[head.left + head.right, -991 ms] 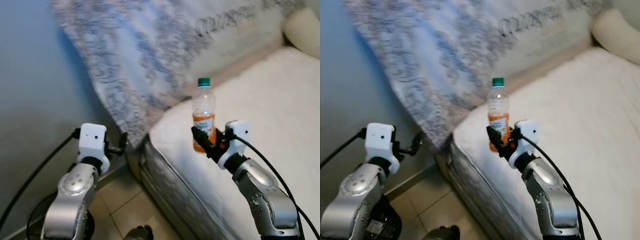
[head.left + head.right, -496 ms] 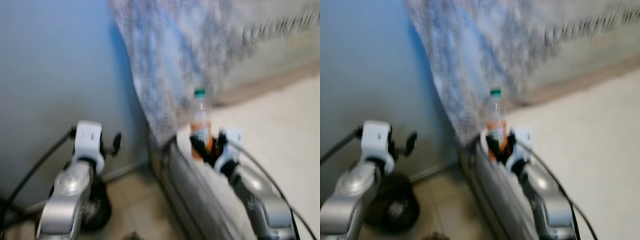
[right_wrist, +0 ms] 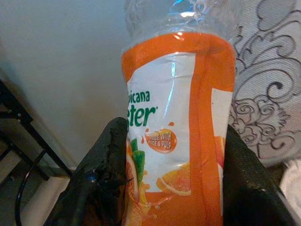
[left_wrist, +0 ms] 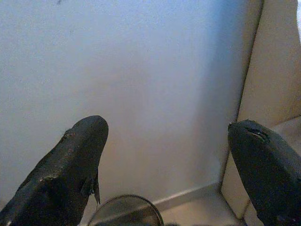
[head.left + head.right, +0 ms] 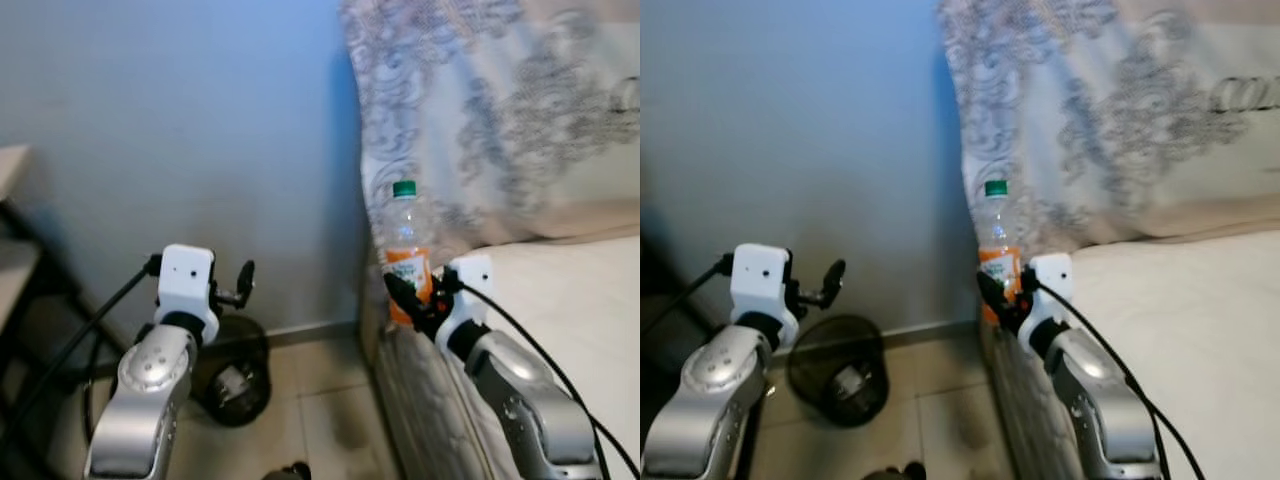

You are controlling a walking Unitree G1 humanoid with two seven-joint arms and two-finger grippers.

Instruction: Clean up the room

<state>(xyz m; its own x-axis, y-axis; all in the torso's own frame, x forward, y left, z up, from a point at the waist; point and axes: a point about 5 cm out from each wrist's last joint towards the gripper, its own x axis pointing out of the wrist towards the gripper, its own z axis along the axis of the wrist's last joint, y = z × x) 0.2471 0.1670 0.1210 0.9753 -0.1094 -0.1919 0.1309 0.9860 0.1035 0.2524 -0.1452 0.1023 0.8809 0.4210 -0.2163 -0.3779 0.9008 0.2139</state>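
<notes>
A plain blue-grey wall point(image 5: 180, 120) takes up the left and centre of the scene. On the right is a bed point(image 5: 570, 300) with a cream mattress, and a large patterned cloth point(image 5: 500, 110) in grey and white hangs over the headboard above it. The floor point(image 5: 310, 420) below is pale tile. A round black wire bin point(image 5: 235, 375) stands on the floor against the wall, just beside the bed's corner, with some small rubbish inside. The right tool point(image 5: 412, 300) is raised over the edge of the bed, its two black fingers clenched around the orange-labelled lower part of a clear plastic bottle point(image 5: 405, 240) with a green cap, held upright. The left tool point(image 4: 169, 160) is held up facing the wall above the bin, its fingers spread wide apart and gripping nothing.
</notes>
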